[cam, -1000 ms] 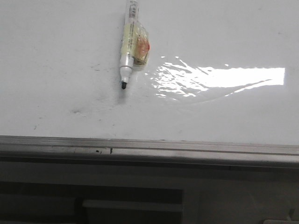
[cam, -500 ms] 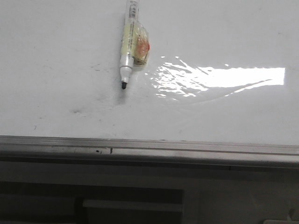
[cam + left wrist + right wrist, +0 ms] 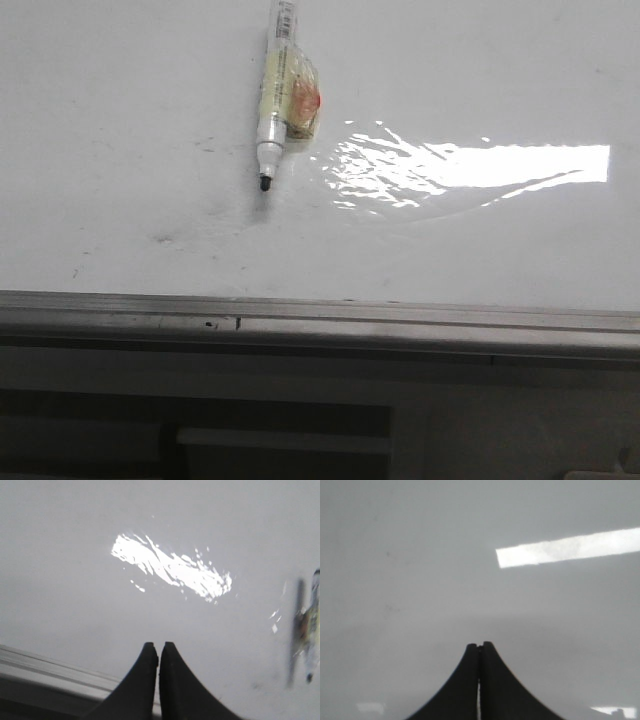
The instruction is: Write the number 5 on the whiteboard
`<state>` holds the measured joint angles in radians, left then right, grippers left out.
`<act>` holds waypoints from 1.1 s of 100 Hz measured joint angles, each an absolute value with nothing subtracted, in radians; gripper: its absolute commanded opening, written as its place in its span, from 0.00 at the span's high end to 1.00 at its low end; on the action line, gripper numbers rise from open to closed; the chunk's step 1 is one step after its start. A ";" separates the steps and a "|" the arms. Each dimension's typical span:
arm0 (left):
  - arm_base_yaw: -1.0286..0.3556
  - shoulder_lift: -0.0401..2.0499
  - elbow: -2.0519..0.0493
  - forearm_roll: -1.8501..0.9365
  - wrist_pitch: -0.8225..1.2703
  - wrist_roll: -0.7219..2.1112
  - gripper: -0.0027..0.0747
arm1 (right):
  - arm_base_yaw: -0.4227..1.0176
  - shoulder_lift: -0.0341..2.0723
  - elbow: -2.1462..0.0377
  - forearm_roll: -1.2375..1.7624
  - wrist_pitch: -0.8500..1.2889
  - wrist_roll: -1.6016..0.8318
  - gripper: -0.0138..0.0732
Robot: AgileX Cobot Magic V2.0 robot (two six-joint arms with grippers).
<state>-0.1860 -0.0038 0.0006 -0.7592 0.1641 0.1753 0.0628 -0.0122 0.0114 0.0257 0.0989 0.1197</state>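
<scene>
A large glossy whiteboard [image 3: 120, 100] fills most of the front view, lying flat, with a grey metal frame edge [image 3: 320, 318] running along its near side. A bright rectangular patch of glare [image 3: 480, 165] sits on the right part of the board. Faint grey smudges [image 3: 165, 238] mark the surface on the left. No black strokes of a number 5 can be seen on the board in any view.

A marker [image 3: 275, 85] lies on the board near the far edge, its uncapped black tip pointing toward the frame. A clear tape wrap with a reddish patch [image 3: 300, 100] bulges from the side of the marker's barrel.

The left gripper [image 3: 159, 647] shows in the left wrist view as two dark fingers with their jaws pressed together, holding nothing. They hang over the board just beyond the frame edge. The marker [image 3: 311, 630] appears blurred well off to the jaws' right side, apart from them, with a dark streak beside it. A glare patch lies ahead of the jaws.

The right gripper [image 3: 480, 646] shows in the right wrist view, its jaws likewise closed tip to tip and empty, over bare board [image 3: 395, 580]. A strip of glare lies ahead of the jaws and to their right. The marker does not appear in that view.
</scene>
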 measured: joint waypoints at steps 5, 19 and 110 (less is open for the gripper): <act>-0.186 -0.004 0.001 -0.851 0.149 0.173 0.99 | 0.063 -0.012 0.011 0.071 0.079 0.120 0.91; -0.186 -0.004 0.001 -1.059 0.117 0.171 0.99 | 0.063 -0.012 0.011 0.175 0.067 0.120 0.91; -0.356 0.694 -0.545 -0.583 0.511 0.382 0.40 | 0.108 0.236 -0.485 0.166 0.492 -0.109 0.36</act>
